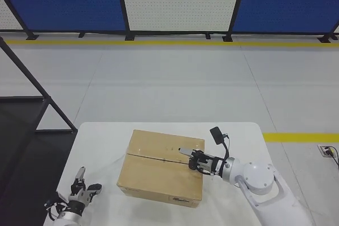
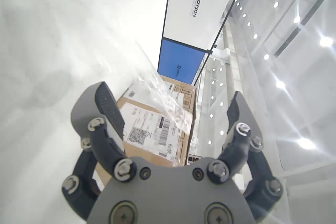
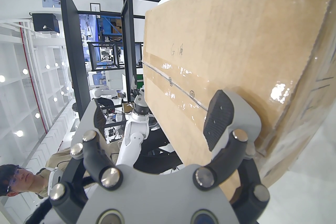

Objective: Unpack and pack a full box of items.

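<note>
The closed cardboard box (image 1: pixel 158 166) (image 3: pixel 223 38) (image 2: pixel 131 151) sits mid-tabletop (image 1: pixel 101 141), directly beneath the right jaws. These are spread wide and hold nothing. They hang over the box's top, with one finger pad (image 3: pixel 219 118) close to the taped seam (image 3: pixel 168 78). The left jaws, also wide open and empty, are low over the tabletop, with the box well apart ahead of them.

**Quick headcount, box setup**

I'm counting one cardboard box (image 1: pixel 161 166), and it's sitting on one white table (image 1: pixel 101 141). One taped seam (image 3: pixel 170 82) is running across the box's top. One big white label (image 2: pixel 149 128) is sticking to the box's side. Two grippers are showing: the right gripper (image 1: pixel 189 159) is over the box's top, and the left gripper (image 1: pixel 86 182) is well apart from the box.
</note>
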